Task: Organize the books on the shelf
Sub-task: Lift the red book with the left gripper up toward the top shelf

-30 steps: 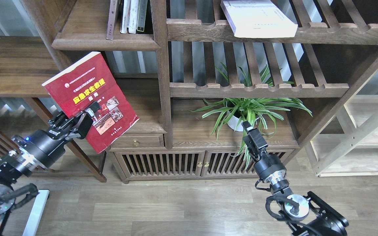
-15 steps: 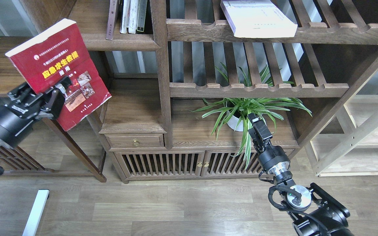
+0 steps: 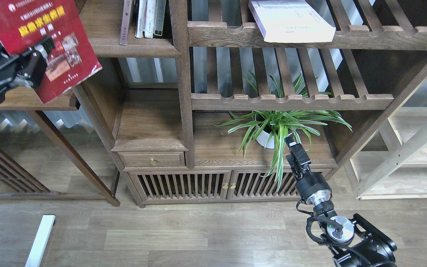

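Note:
A red book (image 3: 63,26) with yellow title characters hangs tilted at the top left, its upper part cut off by the view's edge. My left gripper (image 3: 42,51) is shut on its left edge. The book is left of the shelf (image 3: 135,50), a solid dark board with a rounded front edge. On that shelf stand a brown-spined book (image 3: 126,22) and thin white and black books (image 3: 150,18). A thick white-lavender paperback (image 3: 291,20) lies flat on the upper slatted shelf. My right gripper (image 3: 293,145) points up by the plant, holding nothing; its fingers cannot be told apart.
A potted spider plant (image 3: 272,126) sits on the cabinet top (image 3: 228,148). A small drawer (image 3: 152,160) and slatted doors (image 3: 184,185) are below. A dark side table (image 3: 32,100) stands at left, a lighter wooden rack (image 3: 402,155) at right.
My left arm has carried the red book up and to the left, from in front of the drawer to the top left corner. The right gripper drifted slightly right.

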Robot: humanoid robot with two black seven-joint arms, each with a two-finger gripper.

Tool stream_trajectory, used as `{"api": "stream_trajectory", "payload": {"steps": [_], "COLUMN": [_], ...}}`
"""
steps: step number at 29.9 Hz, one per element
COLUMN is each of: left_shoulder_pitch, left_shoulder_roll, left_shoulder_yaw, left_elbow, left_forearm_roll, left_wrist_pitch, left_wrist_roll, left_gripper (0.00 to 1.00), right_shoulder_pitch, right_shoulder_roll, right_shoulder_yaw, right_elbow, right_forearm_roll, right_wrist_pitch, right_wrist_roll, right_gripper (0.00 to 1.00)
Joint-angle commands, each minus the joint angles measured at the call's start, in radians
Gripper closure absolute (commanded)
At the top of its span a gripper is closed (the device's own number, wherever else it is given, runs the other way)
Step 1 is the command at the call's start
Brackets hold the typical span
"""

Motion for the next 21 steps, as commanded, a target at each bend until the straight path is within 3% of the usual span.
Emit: {"api": "stream_trajectory", "payload": {"steps": [1,21], "left_shoulder_pitch": [-0.071,-0.425], "left_shoulder_roll": [0.015,0.013], "left_shoulder_yaw": [0.008,0.218], "left_elbow": [0.039,0.300], "left_forearm_roll": [-0.002,-0.008], "left_wrist_pitch": [0.000,0.000], "left_wrist_roll": [0.020,0.034], "left_gripper": [0.97,0.97], "right_shoulder_pitch": [-0.004,-0.019], "right_shoulder_roll": [0.002,-0.031], "right_shoulder_yaw": [-0.001,0.005], "right_elbow": [0.001,0.005], "right_forearm_roll": [0.000,0.002], "right_wrist_pitch": [0.000,0.000], "right_wrist_roll": [0.000,-0.002], "right_gripper": [0.00,0.00]}}
